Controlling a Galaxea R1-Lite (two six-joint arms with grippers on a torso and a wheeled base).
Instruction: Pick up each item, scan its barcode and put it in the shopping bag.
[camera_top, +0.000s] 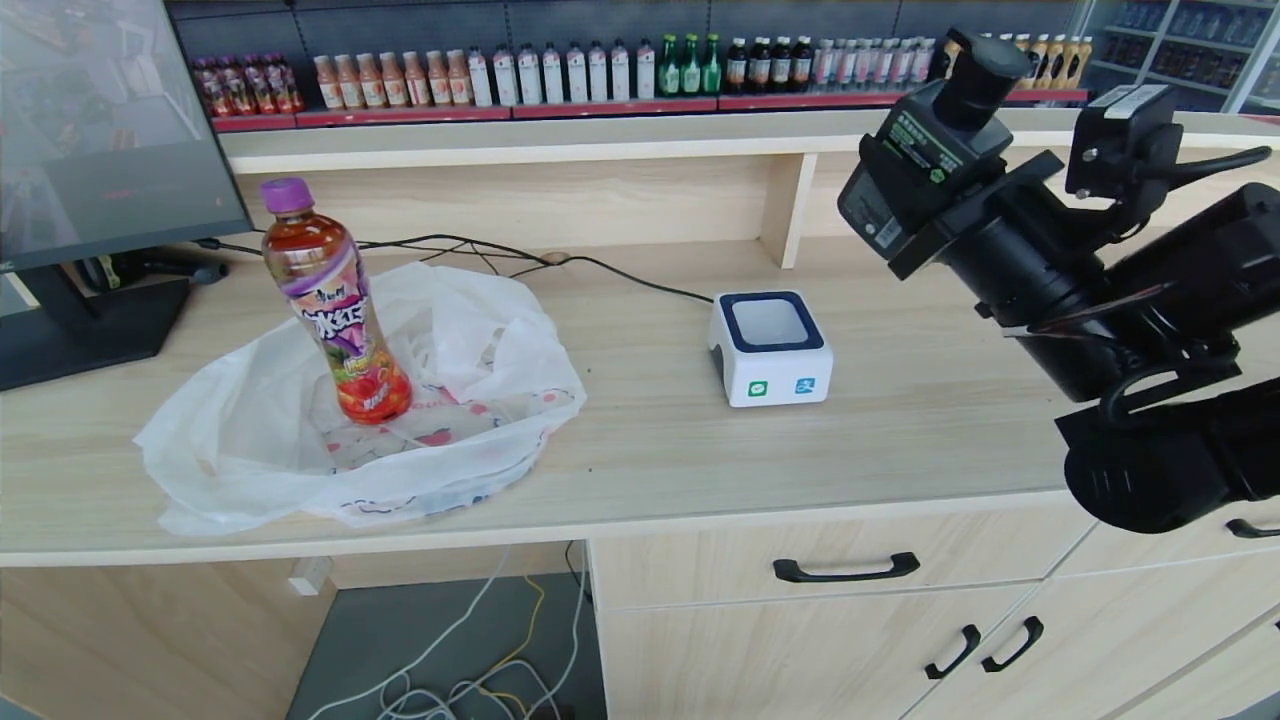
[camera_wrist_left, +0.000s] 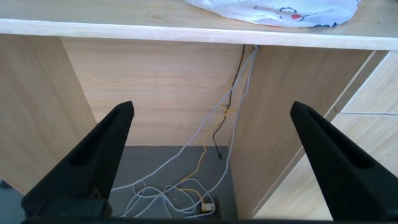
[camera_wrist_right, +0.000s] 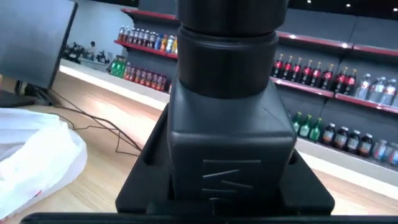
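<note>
Shopping bag (camera_top: 230, 440) is the biggest of the task's things, spread open and crumpled on the left part of my desk (camera_top: 900, 440), with its edge just reaching the front lip. My right arm (camera_top: 1050, 270) is folded up high over the desk's right end; its gripper is partly closed on a black object. Next down is the bottle (camera_top: 335, 310), purple-capped, standing upright inside the bag, so I judge this item already bagged. The scanner (camera_top: 770, 345), a small white box, sits on the desk well apart from the bag, window facing up. My left gripper (camera_wrist_left: 211, 109) hangs below the desk's front edge with its jaws spread wide and nothing between them.

My worries: if I raise the left arm carelessly, the gripper could catch the desk's lip or snag the nearby bag, and the bottle on that soft plastic would tip over easily.
</note>
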